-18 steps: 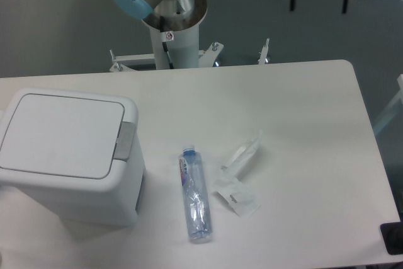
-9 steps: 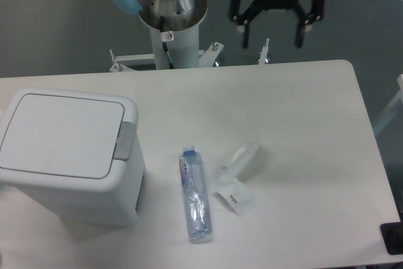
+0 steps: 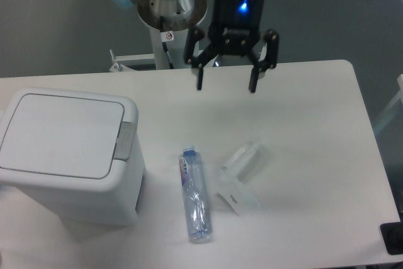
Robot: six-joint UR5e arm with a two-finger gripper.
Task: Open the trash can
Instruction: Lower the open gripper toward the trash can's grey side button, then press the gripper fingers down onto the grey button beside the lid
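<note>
The trash can (image 3: pixel 69 155) is a large white boxy bin at the left of the table, its flat lid down and a grey push tab (image 3: pixel 126 140) on its right edge. My gripper (image 3: pixel 226 85) hangs open above the table's far middle, well to the right of and beyond the can, with nothing between its fingers.
A clear plastic bottle (image 3: pixel 194 194) lies on its side right of the can. A crumpled clear wrapper (image 3: pixel 238 176) lies beside the bottle. The arm's base (image 3: pixel 171 11) stands behind the table's far edge. A dark object (image 3: pixel 393 238) sits at the front right corner.
The gripper has moved level toward the near side and leftward from beyond the table's far edge to above its far middle. It stays open. The can, bottle and wrapper have not moved.
</note>
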